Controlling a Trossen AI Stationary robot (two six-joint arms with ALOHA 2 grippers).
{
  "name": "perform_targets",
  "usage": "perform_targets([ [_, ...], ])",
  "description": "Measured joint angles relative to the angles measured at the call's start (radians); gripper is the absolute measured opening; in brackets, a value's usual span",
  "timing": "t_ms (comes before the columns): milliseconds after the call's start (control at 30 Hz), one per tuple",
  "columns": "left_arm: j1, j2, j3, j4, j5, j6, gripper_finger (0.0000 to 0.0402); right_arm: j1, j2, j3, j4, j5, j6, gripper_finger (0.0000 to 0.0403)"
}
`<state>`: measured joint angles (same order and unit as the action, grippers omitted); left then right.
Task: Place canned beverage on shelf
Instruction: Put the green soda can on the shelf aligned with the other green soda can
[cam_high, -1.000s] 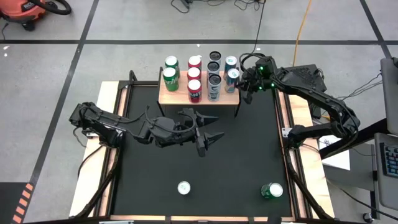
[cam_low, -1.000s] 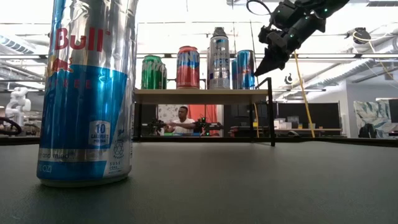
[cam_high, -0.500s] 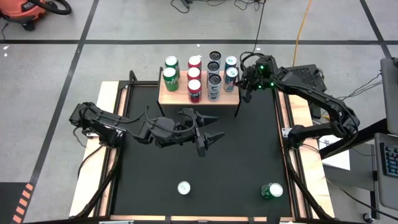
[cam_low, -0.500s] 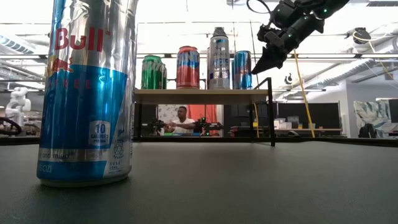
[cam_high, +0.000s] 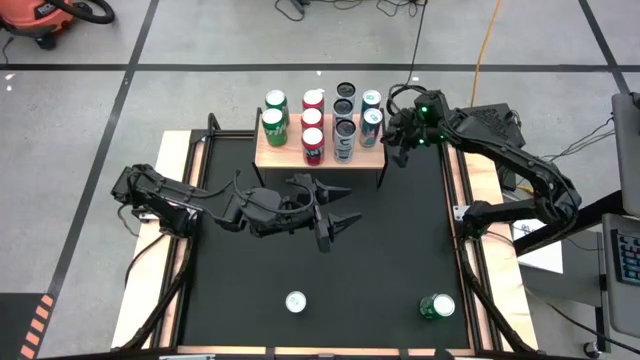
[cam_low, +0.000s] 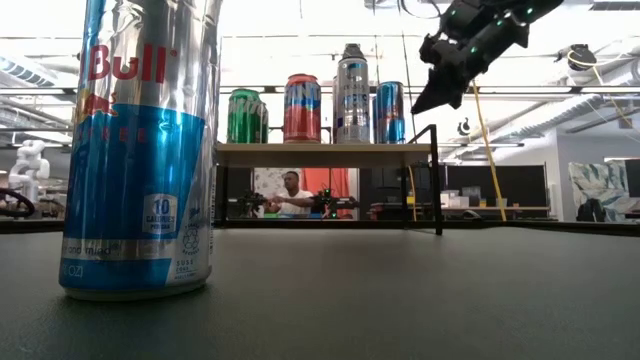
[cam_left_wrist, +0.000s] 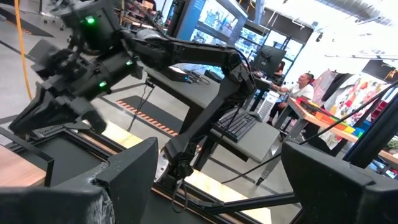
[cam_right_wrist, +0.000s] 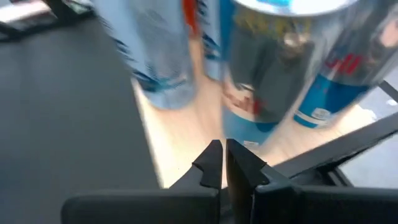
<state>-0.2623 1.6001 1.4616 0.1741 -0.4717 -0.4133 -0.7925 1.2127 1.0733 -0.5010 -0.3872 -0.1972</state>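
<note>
- Two cans stand loose on the black table (cam_high: 400, 250), both upright at its near edge and well apart from the shelf (cam_high: 268, 152): a silver-blue can (cam_high: 296, 301) near the middle of that edge and a green can (cam_high: 437, 306) toward the right corner. In the low view the silver-blue can (cam_low: 140, 150) looms just before the lens.
- The shelf sits at the far edge, already carrying rows of upright cans (cam_high: 311, 125) — green, red, dark and blue tops — with a bare strip of wood along its near edge.
- The left gripper (cam_high: 335, 205) hovers over the table's middle, between the shelf and the loose cans, its fingers spread wide with nothing between them.
- The right gripper (cam_high: 396, 150) hangs at the shelf's right end, just beside the blue cans there; the right wrist view shows its fingertips (cam_right_wrist: 211, 163) pressed together, empty, over the board's edge.
- The relation that matters: the silver-blue can lies nearly straight toward the near edge from the left gripper's spread fingers, its long axis vertical, and the left arm looks clearly the nearer of the two.
- For the green can the right arm is on the proper side, but I judge it would have to swing back the whole depth of the table and part its fingers first.
</note>
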Motion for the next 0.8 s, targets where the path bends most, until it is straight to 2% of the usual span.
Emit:
perform_targets([
  [133, 0.0, 0.0, 0.0, 0.0, 0.0, 0.0, 0.0342, 0.002, -0.089, 0.0, -0.017, -0.062, 0.051, 0.0],
  [333, 0.0, 0.0, 0.0, -0.013, 0.0, 0.001, 0.0342, 0.034, -0.264, 0.0, -0.091, -0.079, 0.159, 0.0],
  [533, -0.014, -0.02, 0.0, -0.192, 0.009, -0.005, 0.0342, 0.105, -0.432, 0.0, -0.264, -0.115, 0.256, 0.0],
  [800, -0.059, -0.045, 0.002, -0.318, 0.012, -0.118, 0.0342, 0.207, -0.616, 0.0, -0.44, -0.148, 0.419, 0.0],
])
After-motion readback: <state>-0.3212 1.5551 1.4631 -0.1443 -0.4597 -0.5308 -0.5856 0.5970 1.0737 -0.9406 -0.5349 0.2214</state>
